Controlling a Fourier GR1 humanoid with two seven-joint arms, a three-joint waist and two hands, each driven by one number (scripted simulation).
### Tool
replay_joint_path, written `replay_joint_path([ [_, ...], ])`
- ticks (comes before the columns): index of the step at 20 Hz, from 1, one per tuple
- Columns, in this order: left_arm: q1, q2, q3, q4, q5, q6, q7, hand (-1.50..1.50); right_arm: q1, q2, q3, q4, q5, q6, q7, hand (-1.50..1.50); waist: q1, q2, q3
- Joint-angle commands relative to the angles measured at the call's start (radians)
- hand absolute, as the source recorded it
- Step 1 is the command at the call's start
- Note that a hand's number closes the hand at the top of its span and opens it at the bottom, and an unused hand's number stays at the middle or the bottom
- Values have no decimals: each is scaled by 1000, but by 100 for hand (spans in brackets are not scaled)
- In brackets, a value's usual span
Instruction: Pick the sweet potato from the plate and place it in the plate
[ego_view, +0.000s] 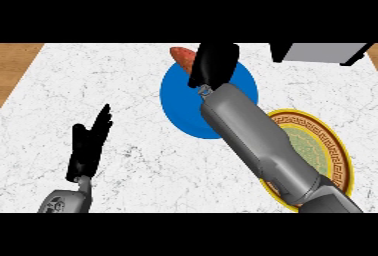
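A reddish-brown sweet potato (181, 57) shows at the far edge of the blue plate (181, 100), mostly hidden behind my right hand (214, 62). That hand reaches over the blue plate's far side with its fingers bent down beside the sweet potato; whether they are round it is hidden. A yellow-rimmed plate (336, 150) with a green centre lies at the right, partly under my right forearm. My left hand (90, 142) rests open at the lower left, fingers straight and pointing up, away from both plates.
A grey appliance (321, 52) with black trim stands at the back right. The white marble counter (88, 80) ends at a wooden strip (15, 65) on the far left.
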Motion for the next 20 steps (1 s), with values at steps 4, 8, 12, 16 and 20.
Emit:
replay_joint_path([
  [4,3,-36,-23,18,-41,37,-29,0,-51,8,-85,213,-138,-53,-18,150,-11,4,1],
  [8,-9,-11,1,-8,-3,-5,15,0,11,8,-97,270,-261,-73,-128,150,-11,4,1],
  [12,13,18,28,-11,5,-19,-12,0,23,8,-162,317,-378,44,-228,150,-17,2,1],
  [16,9,-2,4,-70,-14,0,52,0,-2,8,-162,350,-468,55,-316,-150,-14,-1,2],
  [20,44,-6,18,-30,-1,-14,-12,0,6,8,-162,310,-501,-38,-456,-150,-17,-1,1],
])
